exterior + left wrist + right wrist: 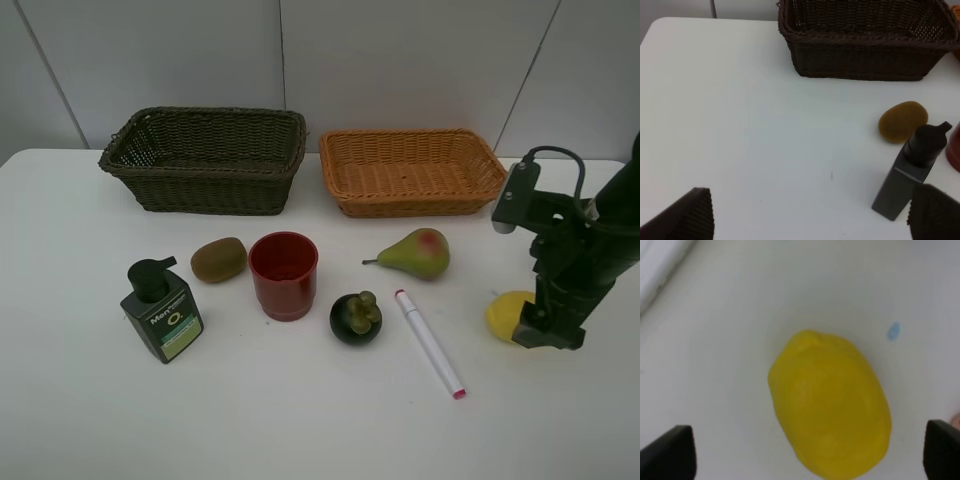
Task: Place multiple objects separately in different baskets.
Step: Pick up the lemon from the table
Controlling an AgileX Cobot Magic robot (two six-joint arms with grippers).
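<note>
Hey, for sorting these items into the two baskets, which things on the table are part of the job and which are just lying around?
Part of the job: dark basket, orange basket, lemon, pear, mangosteen, kiwi, red cup, pump bottle, marker.

Just there: white table, small blue speck on it near the lemon.

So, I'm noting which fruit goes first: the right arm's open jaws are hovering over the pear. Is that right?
No. The open jaws of the right arm are hovering over the lemon, not the pear, which lies apart on the table; the right wrist view shows it.
</note>
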